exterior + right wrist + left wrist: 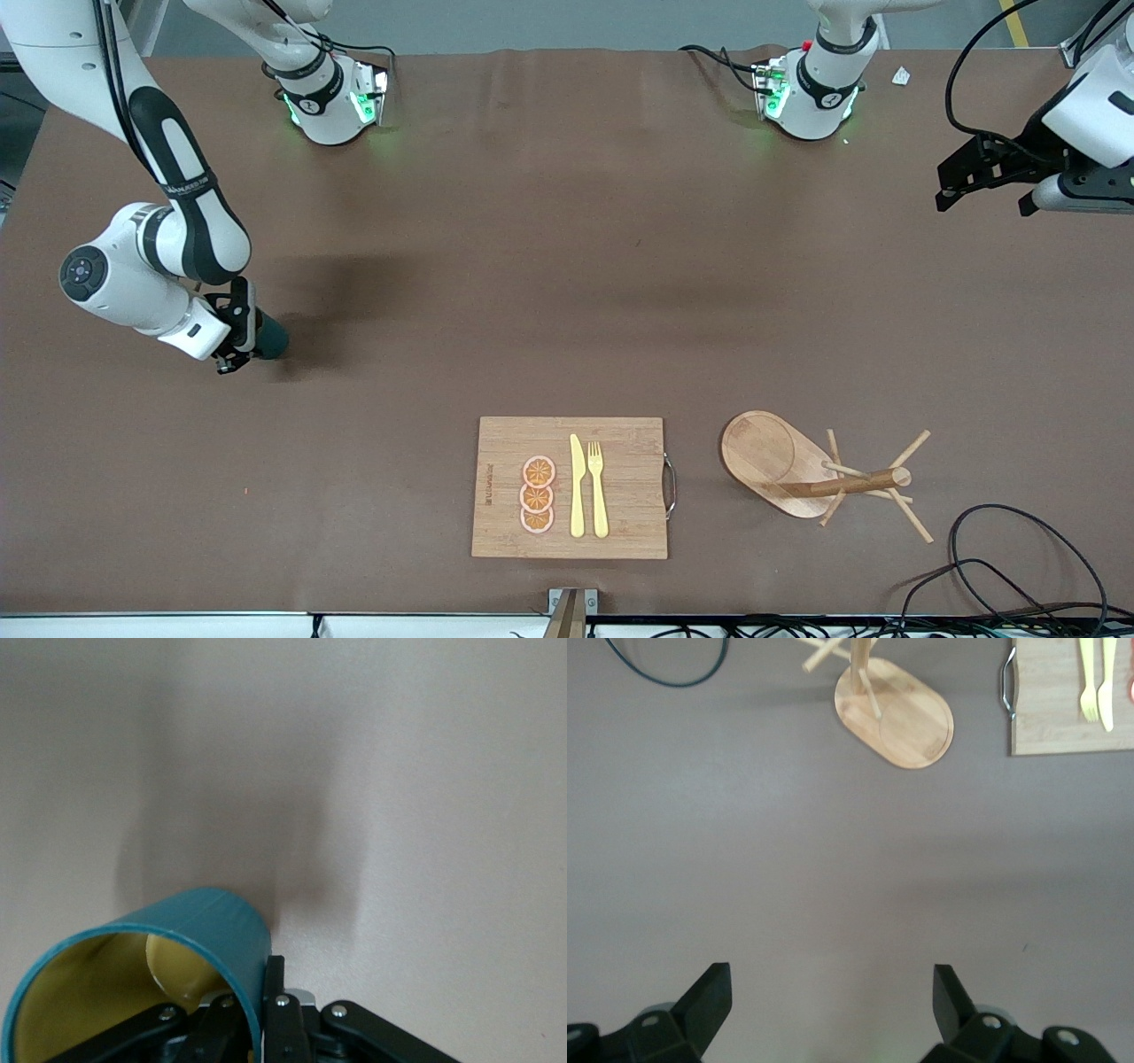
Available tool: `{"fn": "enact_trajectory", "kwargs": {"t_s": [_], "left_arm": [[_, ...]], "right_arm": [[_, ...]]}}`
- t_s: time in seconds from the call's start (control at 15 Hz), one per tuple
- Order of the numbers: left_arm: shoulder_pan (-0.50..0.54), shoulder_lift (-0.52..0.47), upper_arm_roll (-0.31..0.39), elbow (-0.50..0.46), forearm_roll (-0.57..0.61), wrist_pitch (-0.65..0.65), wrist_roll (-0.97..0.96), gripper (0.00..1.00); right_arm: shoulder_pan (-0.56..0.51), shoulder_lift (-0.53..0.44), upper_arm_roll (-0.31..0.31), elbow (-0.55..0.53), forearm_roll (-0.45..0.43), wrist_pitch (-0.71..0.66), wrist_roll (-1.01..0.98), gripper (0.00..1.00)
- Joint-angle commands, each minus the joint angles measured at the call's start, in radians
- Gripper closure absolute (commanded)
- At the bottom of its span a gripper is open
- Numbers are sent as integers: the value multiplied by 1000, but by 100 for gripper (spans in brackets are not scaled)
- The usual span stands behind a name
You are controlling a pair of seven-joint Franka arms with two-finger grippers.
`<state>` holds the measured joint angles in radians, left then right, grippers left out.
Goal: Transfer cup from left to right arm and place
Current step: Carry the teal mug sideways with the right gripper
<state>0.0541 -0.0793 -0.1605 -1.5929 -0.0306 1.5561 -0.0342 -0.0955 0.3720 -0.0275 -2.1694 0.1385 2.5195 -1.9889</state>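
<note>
- Right gripper (237,341) low over the bare brown table (549,292) at the right arm's end, fingers clamped on the rim wall of the cup (268,337), one inside and one outside.
- Teal cup (133,983) upright in that grip, yellow inside showing.
- Left gripper (988,182) high over the left arm's end, waiting, fingers (709,997) spread apart and empty.
- Wooden peg rack (828,474) and cutting board (571,487) below the left gripper's outlook, well apart from both grippers.
</note>
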Motion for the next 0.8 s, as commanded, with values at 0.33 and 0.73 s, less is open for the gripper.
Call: {"fn": "enact_trajectory", "kwargs": {"t_s": [0.33, 0.73], "left_arm": [[-2, 67, -1, 88, 32, -5, -15, 0], [1, 73, 1, 88, 49, -5, -4, 0]], "right_arm": [[-18, -21, 6, 124, 30, -239, 37, 0], [-29, -80, 1, 252, 29, -467, 446, 0]]}}
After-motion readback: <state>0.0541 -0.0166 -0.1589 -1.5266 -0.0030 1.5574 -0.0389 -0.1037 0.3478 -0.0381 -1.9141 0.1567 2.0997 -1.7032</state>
